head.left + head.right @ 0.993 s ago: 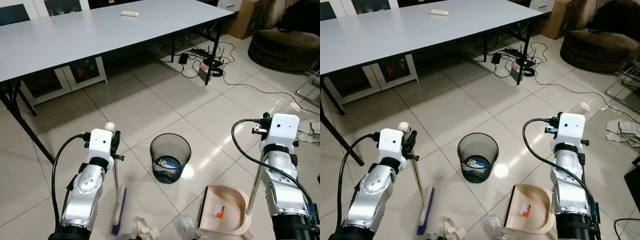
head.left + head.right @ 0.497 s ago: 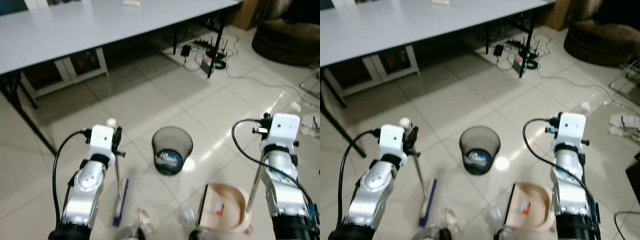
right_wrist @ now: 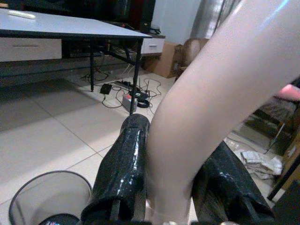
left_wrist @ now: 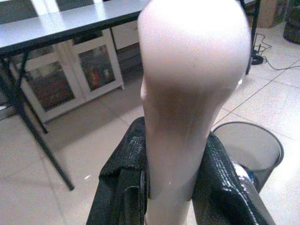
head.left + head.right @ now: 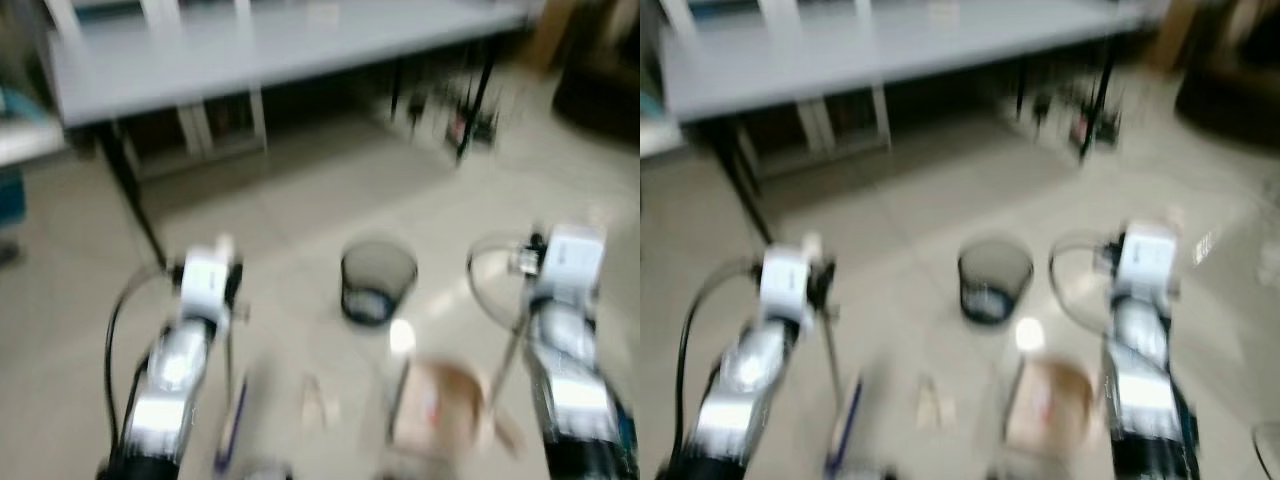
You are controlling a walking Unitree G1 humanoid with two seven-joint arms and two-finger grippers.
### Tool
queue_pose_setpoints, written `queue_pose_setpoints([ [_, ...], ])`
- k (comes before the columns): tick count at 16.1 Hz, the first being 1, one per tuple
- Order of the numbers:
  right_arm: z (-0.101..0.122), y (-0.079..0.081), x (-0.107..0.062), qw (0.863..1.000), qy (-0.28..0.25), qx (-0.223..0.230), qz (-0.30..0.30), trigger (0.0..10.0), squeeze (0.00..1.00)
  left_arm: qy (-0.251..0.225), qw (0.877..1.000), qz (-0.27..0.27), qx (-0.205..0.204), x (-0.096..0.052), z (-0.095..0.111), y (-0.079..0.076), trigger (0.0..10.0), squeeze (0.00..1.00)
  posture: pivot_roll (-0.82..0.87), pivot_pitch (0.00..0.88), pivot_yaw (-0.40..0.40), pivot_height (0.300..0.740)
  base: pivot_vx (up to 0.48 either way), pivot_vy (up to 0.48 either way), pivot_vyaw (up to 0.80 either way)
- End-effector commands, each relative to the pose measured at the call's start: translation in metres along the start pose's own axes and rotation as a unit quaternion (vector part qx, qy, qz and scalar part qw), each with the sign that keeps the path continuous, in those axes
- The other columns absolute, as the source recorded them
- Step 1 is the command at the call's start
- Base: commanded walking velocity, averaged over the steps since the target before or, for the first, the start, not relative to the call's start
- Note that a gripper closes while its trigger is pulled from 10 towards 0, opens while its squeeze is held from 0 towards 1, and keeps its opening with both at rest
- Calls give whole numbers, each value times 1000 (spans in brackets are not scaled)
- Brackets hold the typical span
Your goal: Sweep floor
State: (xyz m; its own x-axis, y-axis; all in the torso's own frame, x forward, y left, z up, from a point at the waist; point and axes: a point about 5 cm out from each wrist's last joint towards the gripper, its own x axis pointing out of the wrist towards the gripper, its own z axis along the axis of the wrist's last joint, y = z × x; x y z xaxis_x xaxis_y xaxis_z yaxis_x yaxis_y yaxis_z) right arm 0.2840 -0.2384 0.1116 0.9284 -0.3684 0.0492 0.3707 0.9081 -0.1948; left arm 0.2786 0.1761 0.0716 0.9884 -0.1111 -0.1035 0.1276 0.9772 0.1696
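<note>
**Both grippers clamped on handles, head views motion-blurred**

Left gripper (image 4: pixel 171 183) sits lower left of the head view, black fingers (image 4: pixel 124 173) pinched against the pale broom handle (image 4: pixel 187 93); handle's rounded top pokes up past the fingers. The broom head (image 5: pixel 232 425) is a blurry blue-white streak on the tile floor (image 5: pixel 300 200) just right of the left arm, bottom left of frame

Small pale scrap of litter (image 5: pixel 313 400) lies on the floor lower centre, between broom and dustpan. Black mesh waste bin (image 5: pixel 377 280) stands mid-frame, between the two arms, something blue and white inside

Beige dustpan (image 5: pixel 435 405) rests on the floor lower right of centre, just below the bin. Right gripper (image 3: pixel 171 187) at the right of the head view, fingers (image 3: pixel 124 164) squeezed on the curved pale dustpan handle (image 3: pixel 211 93)

Long grey table (image 5: pixel 300 45) spans the top of the frame; cables and a power strip (image 3: pixel 129 96) lie on the floor under its right end
</note>
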Motion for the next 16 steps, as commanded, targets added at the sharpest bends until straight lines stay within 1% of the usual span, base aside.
queue_pose_setpoints([
  [1,6,-6,2,1000,-12,-12,-12,10000,0,-29,1000,-2,6,6,13,-1,10000,0,-33,0,23,740,0,0,0],
  [2,6,-6,2,1000,-12,-11,-12,10000,0,-31,1000,-3,6,6,14,-2,10000,0,-33,0,23,740,0,0,0],
  [4,0,-4,-1,1000,8,24,-17,10000,0,-33,999,-6,8,10,15,-2,10000,0,-31,0,24,740,0,0,0],
  [6,-3,-1,-3,999,14,32,-16,10000,0,-29,999,-6,13,12,14,-3,10000,0,-31,0,26,740,0,0,0],
  [7,-4,-1,-3,999,16,32,-16,10000,0,-29,999,-6,12,13,14,-4,10000,0,-30,0,26,740,0,0,-531],
  [9,-6,0,-3,999,19,36,-15,10000,0,-34,999,-7,12,16,18,-5,10000,0,-31,0,29,740,0,246,-594],
  [16,-7,1,-3,999,23,48,-13,10000,0,-34,999,-7,15,17,17,-4,10000,0,-28,0,33,740,0,301,-504],
])
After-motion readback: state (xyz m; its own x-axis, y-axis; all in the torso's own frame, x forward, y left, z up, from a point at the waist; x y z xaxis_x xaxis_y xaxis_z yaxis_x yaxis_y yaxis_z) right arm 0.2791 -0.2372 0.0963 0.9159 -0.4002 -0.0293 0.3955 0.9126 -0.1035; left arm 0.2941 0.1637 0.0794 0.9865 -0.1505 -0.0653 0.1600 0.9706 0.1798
